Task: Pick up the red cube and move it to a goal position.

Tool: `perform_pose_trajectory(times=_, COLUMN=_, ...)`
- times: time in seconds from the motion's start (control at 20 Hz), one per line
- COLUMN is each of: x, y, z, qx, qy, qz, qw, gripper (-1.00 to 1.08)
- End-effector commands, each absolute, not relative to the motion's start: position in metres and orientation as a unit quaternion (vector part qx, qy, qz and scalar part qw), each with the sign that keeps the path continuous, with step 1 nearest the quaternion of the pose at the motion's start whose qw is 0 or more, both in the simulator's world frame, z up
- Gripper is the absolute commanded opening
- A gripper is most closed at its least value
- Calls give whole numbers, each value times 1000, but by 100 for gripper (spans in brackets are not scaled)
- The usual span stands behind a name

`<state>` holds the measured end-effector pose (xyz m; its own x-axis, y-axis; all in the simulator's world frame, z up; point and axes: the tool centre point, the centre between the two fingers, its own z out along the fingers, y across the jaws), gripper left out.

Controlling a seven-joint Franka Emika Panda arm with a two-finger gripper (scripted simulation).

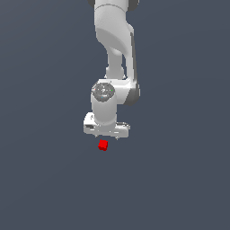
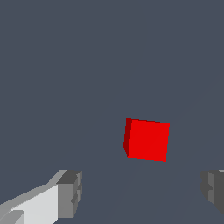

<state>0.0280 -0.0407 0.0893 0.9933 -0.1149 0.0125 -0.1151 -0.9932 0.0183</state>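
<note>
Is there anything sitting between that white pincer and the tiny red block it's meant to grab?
Nothing visible. In the wrist view the red cube sits alone on the plain grey floor, with the open pincer and its two fingers spread apart, and only bare floor between them.

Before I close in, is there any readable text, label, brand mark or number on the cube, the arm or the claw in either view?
None can be read in either view.
The red cube has plain faces with no marking.
The claw, its grey fingertips set wide apart, carries no lettering.
The white arm shows no brand or number; the grey disc on its wrist joint has speckled detail too small to read as text.
</note>
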Motion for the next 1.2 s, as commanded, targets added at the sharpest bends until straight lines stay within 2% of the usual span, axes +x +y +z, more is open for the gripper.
perform_pose_trajectory(times=0.0, x=32, y=-47, z=69, qx=997, qy=-73, qz=4, qw=7, gripper=100)
perform_pose_trajectory(times=0.35, x=39, y=-59, z=32, qx=995, qy=-102, qz=1, qw=2, gripper=100)
perform_pose_trajectory(times=0.7, x=42, y=-62, z=20, qx=994, qy=-111, qz=0, qw=0, gripper=100)
perform_pose_trajectory(times=0.75, x=42, y=-62, z=20, qx=994, qy=-111, qz=0, qw=0, gripper=-100)
perform_pose_trajectory(times=1.15, x=42, y=-62, z=20, qx=994, qy=-111, qz=0, qw=0, gripper=-100)
